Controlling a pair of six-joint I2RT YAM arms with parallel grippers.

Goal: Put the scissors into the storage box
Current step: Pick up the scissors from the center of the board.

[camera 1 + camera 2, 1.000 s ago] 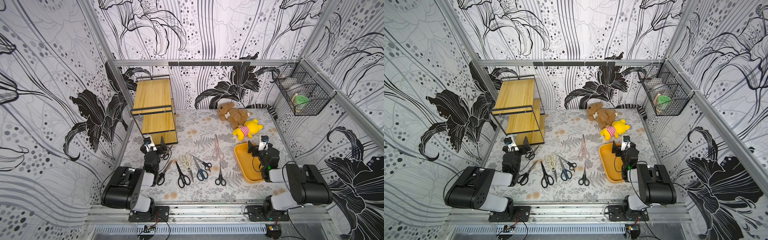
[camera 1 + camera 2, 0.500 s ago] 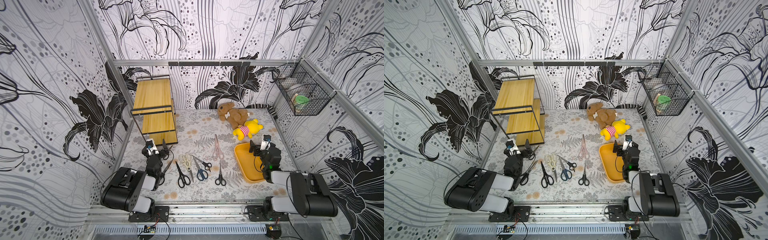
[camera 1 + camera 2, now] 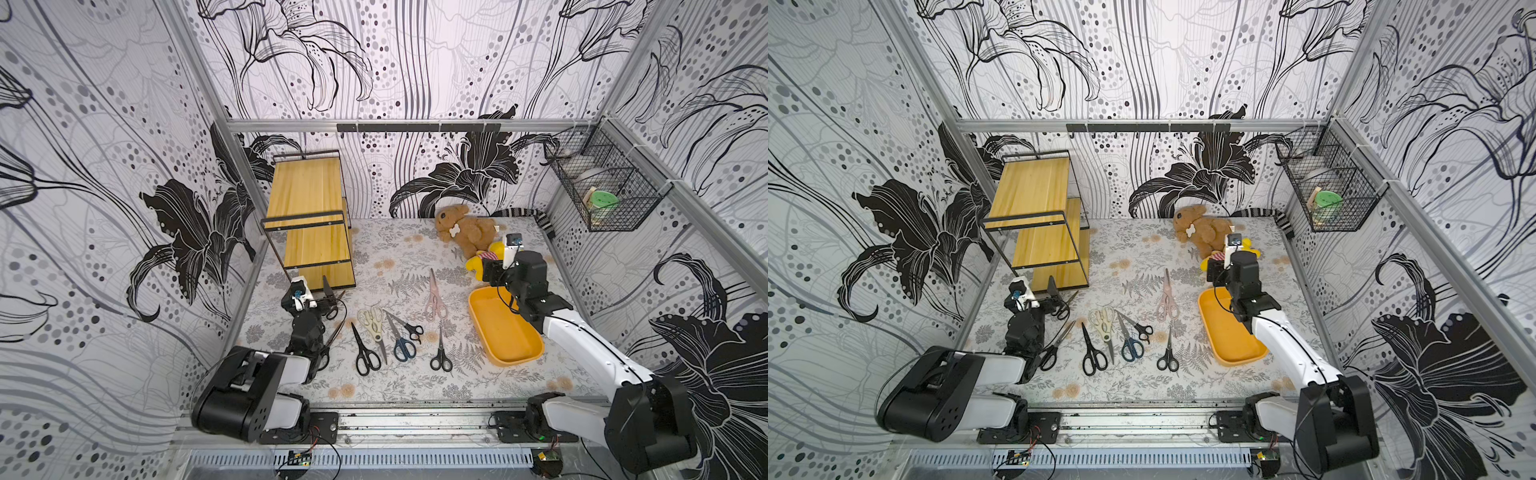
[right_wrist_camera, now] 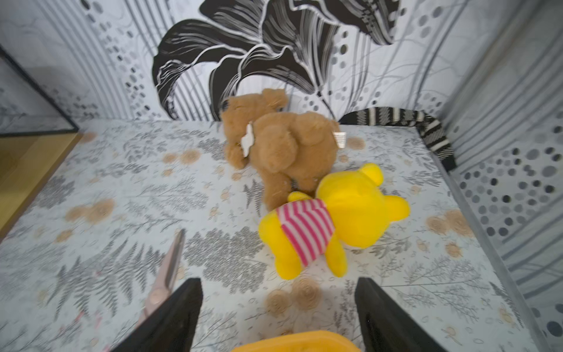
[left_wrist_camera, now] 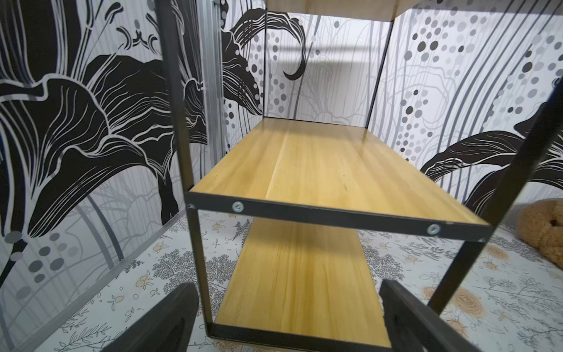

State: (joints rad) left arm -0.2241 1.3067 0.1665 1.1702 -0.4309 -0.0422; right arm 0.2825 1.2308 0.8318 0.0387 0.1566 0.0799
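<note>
Flower-patterned walls close in a leaf-printed counter. On it we see the scissors spread between the two arms, all outside the storage box. A pink pair lies near the box, then a cream pair, a blue-handled pair and several black ones. The right tool hangs released over the box's far end, nothing between its fingers, facing a yellow plush and a brown teddy. The left tool is released too, empty, facing the wooden shelf.
</note>
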